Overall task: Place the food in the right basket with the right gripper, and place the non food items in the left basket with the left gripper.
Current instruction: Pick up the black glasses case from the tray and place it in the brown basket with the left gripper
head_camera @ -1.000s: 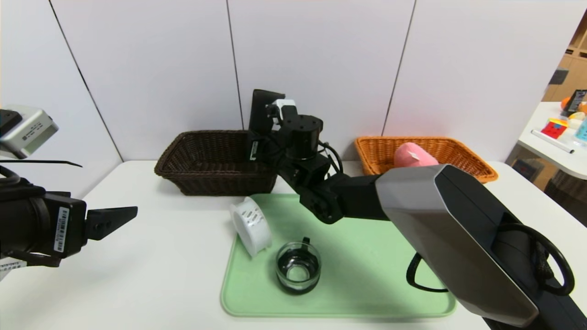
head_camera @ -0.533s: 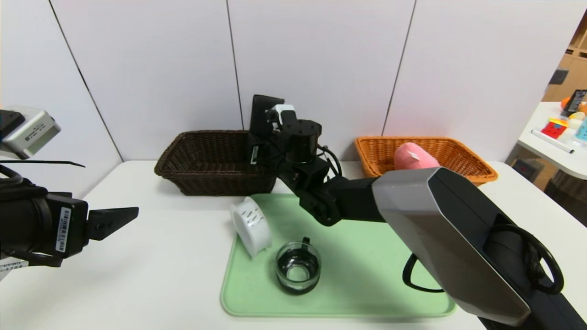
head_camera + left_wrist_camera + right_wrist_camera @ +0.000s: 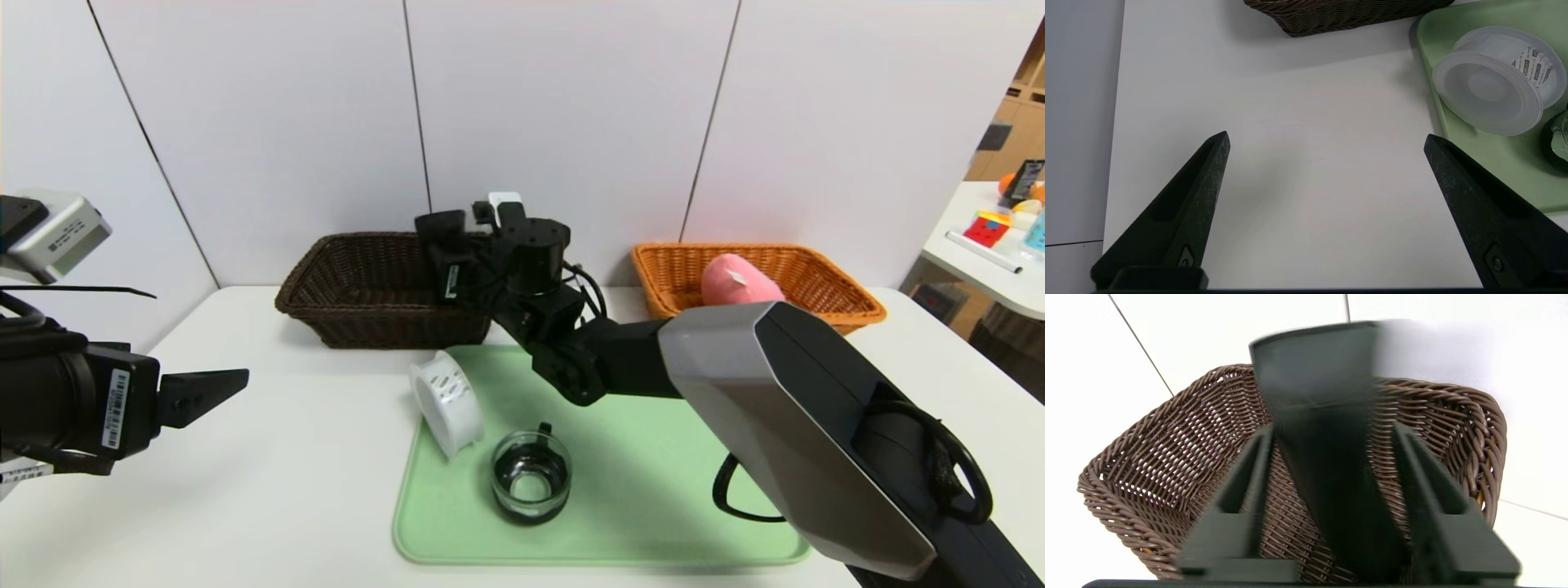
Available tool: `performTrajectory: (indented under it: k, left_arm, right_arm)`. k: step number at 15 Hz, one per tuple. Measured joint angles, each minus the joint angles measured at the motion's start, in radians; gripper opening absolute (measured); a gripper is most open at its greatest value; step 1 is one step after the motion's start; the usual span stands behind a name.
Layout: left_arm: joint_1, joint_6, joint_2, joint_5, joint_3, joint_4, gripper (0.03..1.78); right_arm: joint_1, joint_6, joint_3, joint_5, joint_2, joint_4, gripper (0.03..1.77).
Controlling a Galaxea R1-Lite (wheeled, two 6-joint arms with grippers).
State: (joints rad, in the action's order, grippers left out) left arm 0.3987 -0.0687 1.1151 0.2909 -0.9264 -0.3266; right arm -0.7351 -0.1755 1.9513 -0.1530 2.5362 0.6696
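Head view shows the sorting about half done, by my reading. The pink plush peach (image 3: 737,279) already lies inside the orange-tan basket (image 3: 849,300) at the far right of the bench (image 3: 269,457), so the food part looks finished. The right gripper (image 3: 445,245) is reached across over the dark brown basket (image 3: 359,298) at the far left of centre, which is not the arm the task names for that basket. In the right wrist view the long black soft case (image 3: 1327,457) stands between the two fingers (image 3: 1241,486), with the brown weave right below it; the fingers are parted and a gap shows on each side of the case, so it looks let go or just being let go, though its blur leaves me unsure whether it has dropped free. Two non-food things are left on the green tray (image 3: 653,506): the white ribbed spool (image 3: 446,402), lying at the tray's left edge, and the small glass cup (image 3: 531,476) with a black handle just beside it, nearer the robot. The left gripper (image 3: 1327,141) hangs over bare bench at the left, well apart from the tray, its fingers spread wide and holding nothing. I judge the spool and cup are still to be moved.
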Motion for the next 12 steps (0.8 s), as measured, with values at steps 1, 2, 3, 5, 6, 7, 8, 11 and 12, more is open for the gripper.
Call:
performTrajectory:
  k: [1,2,3,5,6,7,8,11,12]
  left_arm:
    - [0.0,0.0,0.0,0.0,0.0,0.0,1.69]
    - [0.0,0.001,0.0,0.0,0.0,0.0,1.69]
    - [0.0,0.0,0.0,0.0,0.0,0.0,1.69]
    - [0.0,0.0,0.0,-0.001,0.0,0.0,1.69]
    - [0.0,0.001,0.0,-0.001,0.0,0.0,1.69]
    - [0.0,0.001,0.001,-0.002,-0.001,0.0,1.69]
    - [0.0,0.002,0.002,-0.002,-0.005,0.0,1.69]
    - [0.003,0.012,0.013,-0.002,-0.021,0.0,1.69]
    - [0.008,0.022,0.02,-0.002,-0.027,0.003,1.69]
  right_arm:
    - [0.001,0.001,0.0,0.0,0.001,0.0,1.14]
    - [0.002,0.0,0.0,0.0,0.002,-0.001,1.22]
    - [0.003,0.0,0.0,0.0,0.002,0.0,1.28]
    - [0.003,0.002,0.0,-0.002,0.0,0.0,1.38]
    - [0.003,0.01,0.0,-0.006,-0.006,-0.001,1.41]
    - [0.003,0.025,0.0,-0.015,-0.016,-0.002,1.45]
    - [0.002,0.048,0.0,-0.029,-0.034,-0.01,1.48]
    - [0.003,0.081,-0.001,-0.063,-0.129,-0.086,1.55]
    - [0.005,0.084,-0.002,-0.067,-0.176,-0.133,1.57]
